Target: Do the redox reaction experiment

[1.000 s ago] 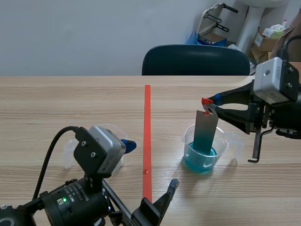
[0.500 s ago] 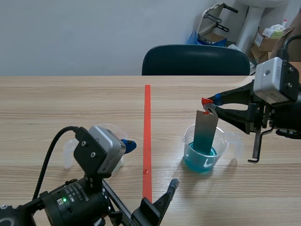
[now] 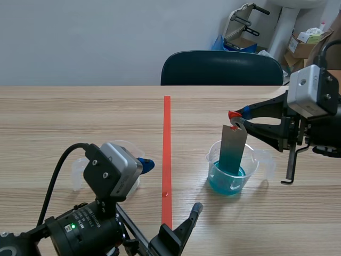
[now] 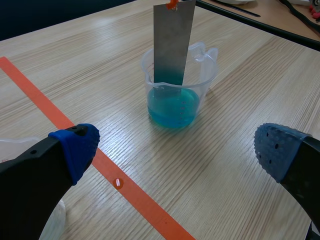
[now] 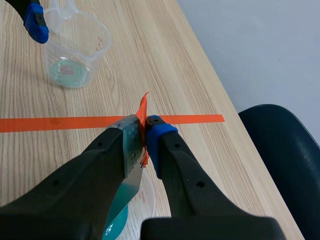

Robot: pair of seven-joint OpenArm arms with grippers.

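Note:
A clear plastic beaker [image 3: 232,172] holding blue liquid stands right of the red line. A grey metal strip [image 3: 233,145] with an orange tab at its top stands tilted in the liquid. My right gripper [image 3: 237,118] is shut on the strip's top end, above the beaker. In the right wrist view the strip [image 5: 131,167] hangs pinched between the right gripper [image 5: 145,134] fingers, down into the beaker [image 5: 142,205]. My left gripper [image 4: 177,150] stands open, low over the table, with the beaker [image 4: 176,82] and strip [image 4: 173,40] ahead of it. A second clear beaker [image 3: 80,172] sits beside the left arm.
A red tape line [image 3: 167,154] runs down the table's middle. A dark chair [image 3: 221,68] stands behind the far edge, with boxes [image 3: 306,42] at the back right. The second beaker [image 5: 75,47] lies across the line from the right gripper. A black L-shaped rod [image 3: 289,166] hangs under the right arm.

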